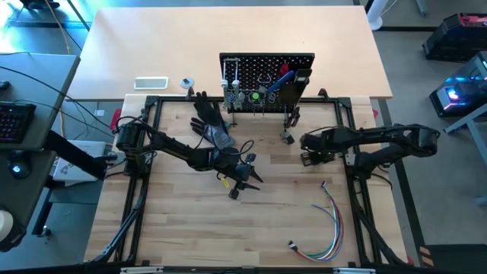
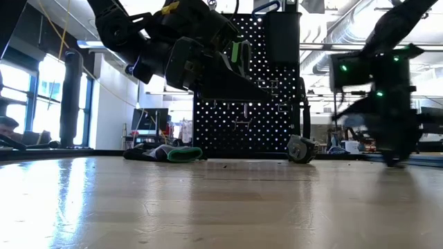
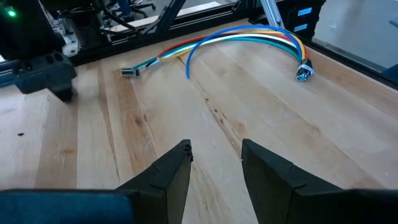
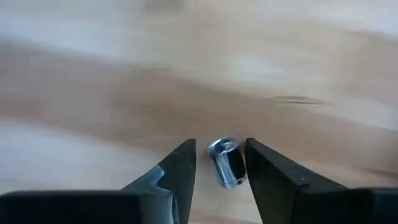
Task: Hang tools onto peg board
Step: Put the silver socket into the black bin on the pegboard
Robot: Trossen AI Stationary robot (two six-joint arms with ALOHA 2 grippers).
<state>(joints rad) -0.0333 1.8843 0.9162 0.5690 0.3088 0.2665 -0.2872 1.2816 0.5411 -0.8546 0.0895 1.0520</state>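
The peg board [image 1: 266, 65] stands upright at the table's far middle, with several tools [image 1: 262, 95] hanging from its hooks. A small round tool [image 1: 288, 137] lies on the wood just in front of it. My right gripper [image 4: 219, 144] is over the table's right side [image 1: 307, 156], pointing down. It is part open around a small silver-and-black cylindrical piece [image 4: 227, 163]. My left gripper [image 3: 215, 146] is over the table's middle [image 1: 247, 183], slanted down. It is open, with only bare wood between its fingers. My right gripper has the small cylindrical piece between the two fingers, not pinched. The fingers come from above, pointing down. The piece's silver ring end [image 4: 219, 148] faces up along the fingers. Whether it is clear of the table does not show.
A black glove [image 1: 211, 122] lies left of the peg board's foot. A bundle of coloured wires [image 1: 329, 224] lies at the near right. A black metal frame [image 1: 144, 190] runs around the wooden work surface. Bare wood lies between the two grippers.
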